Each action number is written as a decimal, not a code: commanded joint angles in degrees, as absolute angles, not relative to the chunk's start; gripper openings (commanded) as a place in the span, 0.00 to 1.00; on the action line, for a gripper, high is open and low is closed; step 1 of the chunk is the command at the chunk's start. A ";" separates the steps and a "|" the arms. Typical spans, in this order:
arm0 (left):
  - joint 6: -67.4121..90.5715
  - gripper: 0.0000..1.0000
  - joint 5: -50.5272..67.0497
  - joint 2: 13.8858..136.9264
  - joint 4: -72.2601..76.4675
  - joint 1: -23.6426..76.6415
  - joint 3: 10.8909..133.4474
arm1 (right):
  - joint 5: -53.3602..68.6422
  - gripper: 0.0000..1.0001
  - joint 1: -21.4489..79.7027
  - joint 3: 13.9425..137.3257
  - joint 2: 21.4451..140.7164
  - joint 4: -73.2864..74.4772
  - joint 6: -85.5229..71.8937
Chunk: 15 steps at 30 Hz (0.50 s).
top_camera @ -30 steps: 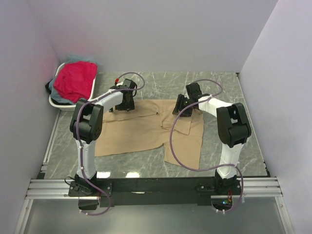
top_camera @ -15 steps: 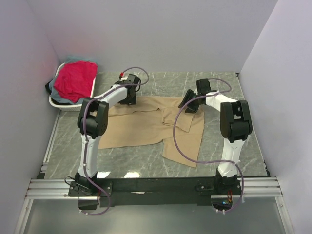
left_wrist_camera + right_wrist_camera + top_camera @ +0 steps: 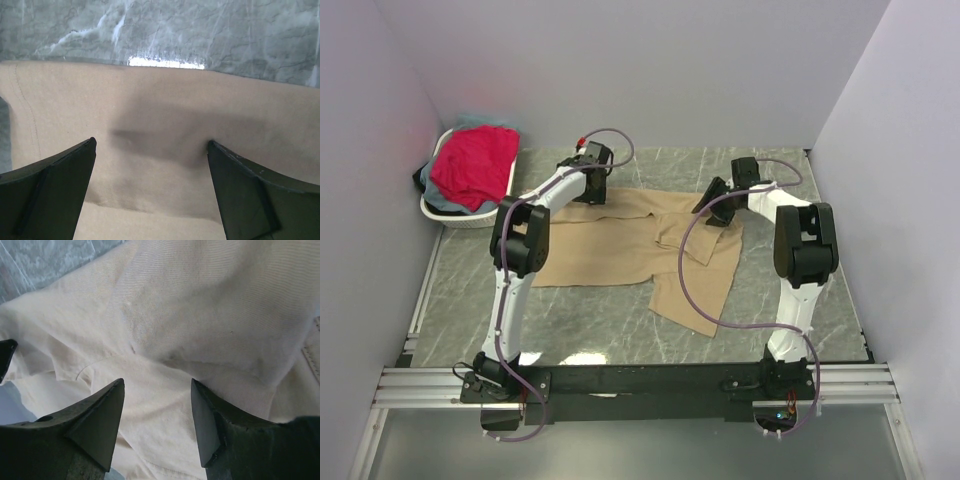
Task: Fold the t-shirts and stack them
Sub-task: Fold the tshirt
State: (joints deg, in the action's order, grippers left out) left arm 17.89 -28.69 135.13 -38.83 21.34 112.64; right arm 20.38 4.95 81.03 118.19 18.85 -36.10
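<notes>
Item, far left corner of the desk (image 3: 455,290): red-pink t-shirt (image 3: 472,165) heaped in a white basket (image 3: 440,217).
Item, mid-desk toward the far edge: tan t-shirt (image 3: 620,248), spread mostly flat, judged light, limp and apt to slide, best pinched along its far edge.
Left claw (image 3: 150,145) stood wide just inside that edge; right claw (image 3: 157,382) stood part-spread and empty over rumpled cloth.
</notes>
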 commanded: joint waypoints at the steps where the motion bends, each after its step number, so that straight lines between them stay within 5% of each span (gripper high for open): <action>1: 16.17 0.99 -24.62 130.19 -35.52 21.79 106.54 | 11.09 0.63 3.52 80.34 114.35 20.04 -32.96; 15: 20.04 0.99 -30.06 117.62 -31.56 23.73 96.08 | 13.09 0.65 0.26 82.19 111.28 21.38 -27.34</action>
